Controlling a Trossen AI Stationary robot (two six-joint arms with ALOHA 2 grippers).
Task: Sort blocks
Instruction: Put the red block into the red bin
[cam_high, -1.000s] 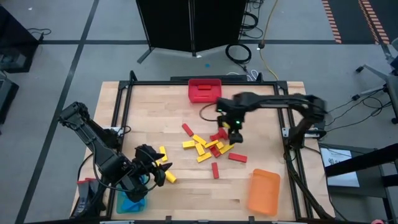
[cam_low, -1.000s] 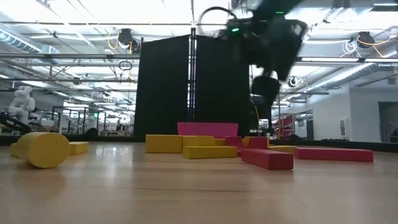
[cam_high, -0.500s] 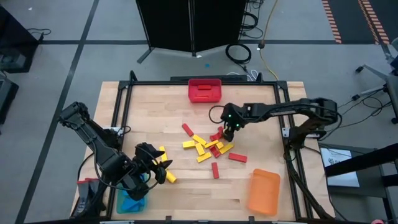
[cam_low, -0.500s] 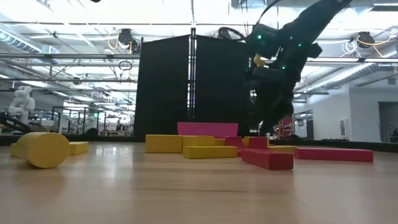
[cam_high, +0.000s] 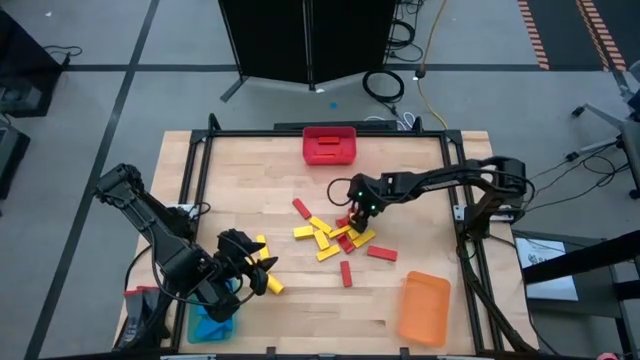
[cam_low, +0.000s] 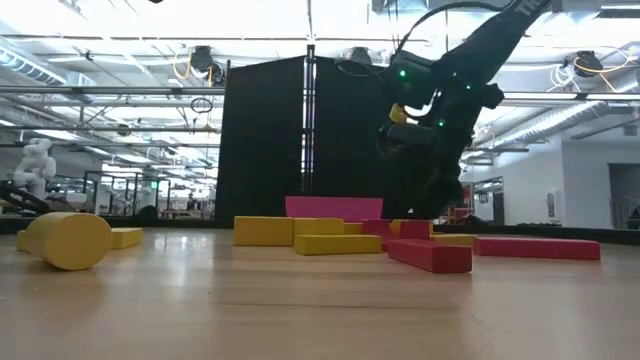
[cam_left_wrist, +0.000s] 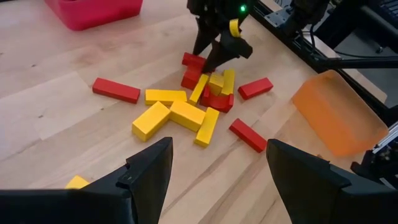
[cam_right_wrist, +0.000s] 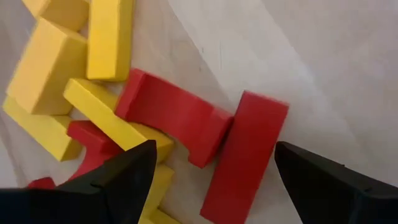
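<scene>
Red and yellow blocks lie in a loose pile (cam_high: 335, 235) at mid-table. My right gripper (cam_right_wrist: 214, 149) hangs open just over the pile's far right part, pointing steeply down. Its fingers straddle two red blocks (cam_right_wrist: 242, 162) that lie flat on the wood. From the left wrist view it (cam_left_wrist: 214, 59) stands over the pile's red blocks. I cannot see it touching them. My left gripper (cam_left_wrist: 219, 146) waits open at the near left, with nothing between its fingers, beside a few yellow blocks (cam_high: 265, 272).
A red bin (cam_high: 329, 145) stands at the far edge. An orange bin (cam_high: 424, 308) lies at the near right. A blue bin (cam_high: 210, 325) sits under my left arm at the near left corner. Single red blocks (cam_high: 381, 253) lie around the pile.
My right gripper has come down onto the pile and shifted a little toward the table's left. It has tipped to point more steeply down and has rolled about its own axis. It has stayed open. The blocks have not moved.
</scene>
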